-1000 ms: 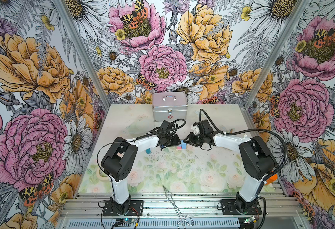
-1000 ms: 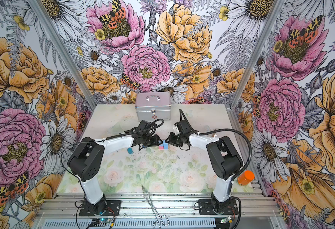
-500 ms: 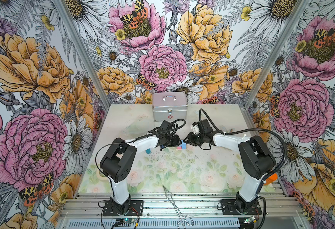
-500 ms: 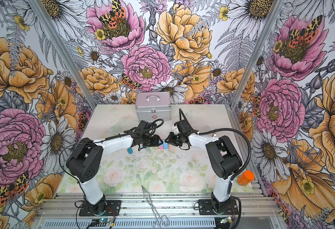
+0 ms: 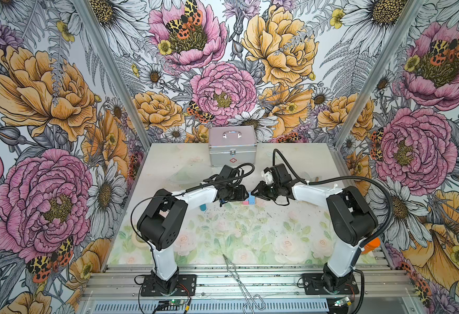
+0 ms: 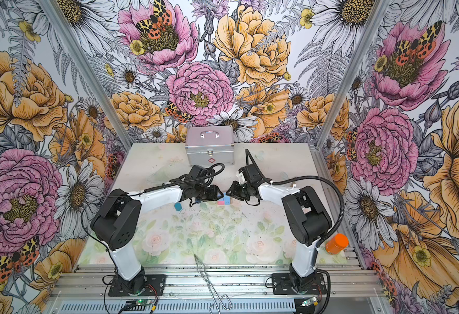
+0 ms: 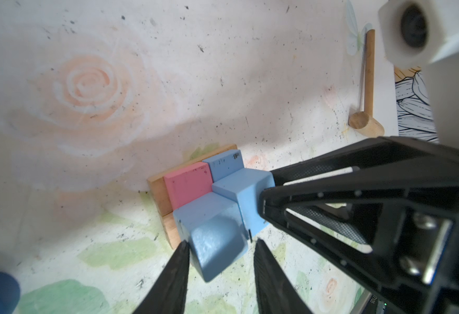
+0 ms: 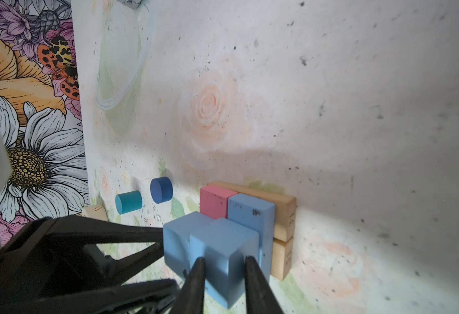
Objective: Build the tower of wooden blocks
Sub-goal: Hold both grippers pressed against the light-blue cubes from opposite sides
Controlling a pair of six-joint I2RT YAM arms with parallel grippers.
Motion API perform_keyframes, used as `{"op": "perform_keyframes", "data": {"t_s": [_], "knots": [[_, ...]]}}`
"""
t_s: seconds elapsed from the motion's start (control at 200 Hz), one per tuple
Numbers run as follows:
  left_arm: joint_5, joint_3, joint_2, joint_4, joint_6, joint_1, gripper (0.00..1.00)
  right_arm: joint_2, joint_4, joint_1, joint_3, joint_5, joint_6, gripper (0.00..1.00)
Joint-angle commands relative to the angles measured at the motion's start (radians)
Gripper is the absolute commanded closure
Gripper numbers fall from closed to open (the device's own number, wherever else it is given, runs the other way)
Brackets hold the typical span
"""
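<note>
Right jaws tight on light blue cube [image 8: 224, 252]; left jaws loose around neighbouring cube [image 7: 214, 244].

Right gripper [image 8: 224, 263] jaws seemingly pinch blue cube [image 8: 224, 242].

Three walls [image 5: 222, 81] show large pink and orange flowers; the tabletop [image 5: 250, 244] bears a pale, speckled rose print.

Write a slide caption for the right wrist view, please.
Right gripper fingers clasp a light blue cube beside its twin, adjoining a pink slab and a blue slab on tan planks.
</note>
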Motion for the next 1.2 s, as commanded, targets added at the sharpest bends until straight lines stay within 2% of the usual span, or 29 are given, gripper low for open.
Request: {"op": "perform_keyframes", "data": {"t_s": [0.0,1.196], "knots": [[-0.002,0.015,-0.016,0.012,-0.004,-0.005,0.59,-0.011,-0.007,-0.005,0.021,-0.004,-0.011,0.73],[-0.007,0.039,-0.005,0.010,-0.006,-0.004,0.54,-0.045,-0.008,-0.012,-0.002,0.010,-0.009,0.72]]}}
